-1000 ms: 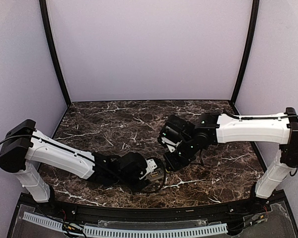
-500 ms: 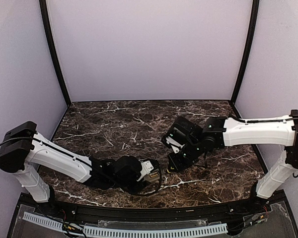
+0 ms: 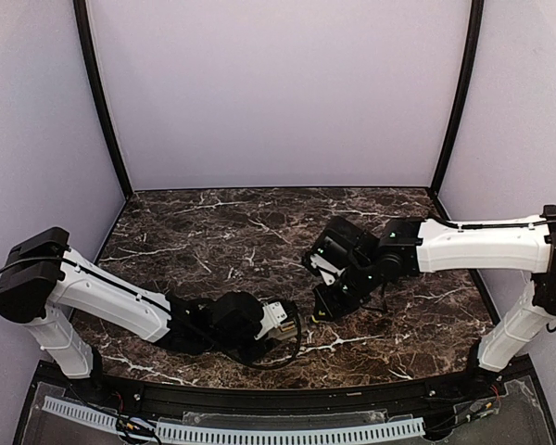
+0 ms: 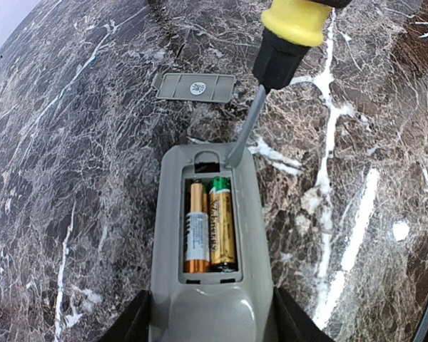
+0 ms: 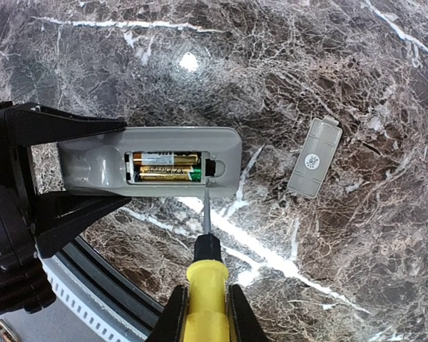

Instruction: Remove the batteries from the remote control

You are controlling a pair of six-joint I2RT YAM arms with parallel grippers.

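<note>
Two batteries (image 4: 210, 226) sat side by side in the open bay of the remote (image 4: 167, 235). Remote lay bay-up on the worktop (image 4: 71, 142), its near end clamped between the fingers of the left pincer (image 4: 210, 329). Right pincer (image 5: 205, 317) was clenched on the yellow handle of a screwdriver (image 5: 205, 278), blade tip at the bay's rim, near the green end of one cell. Cover (image 4: 195, 87) was off, flat on the worktop, apart from the remote's far end.

Handling, as a guess: cells looked small, hard, smooth & round, so light but slippery. Prob. pressed in by spring contacts, so they'd resist, then pop free & roll. No room for fingers round them inside the bay; better to lever under one end w/ the blade, at the end nearest the tip, then lift out.

Remote was likely light, stiff plastic & would skate on polished stone unless pinned. Best hold: across its narrow sides near the end, clear of the bay, as the left pincer had it. Thin bay walls & contacts could bend under hard prying, so gentle force.
</note>
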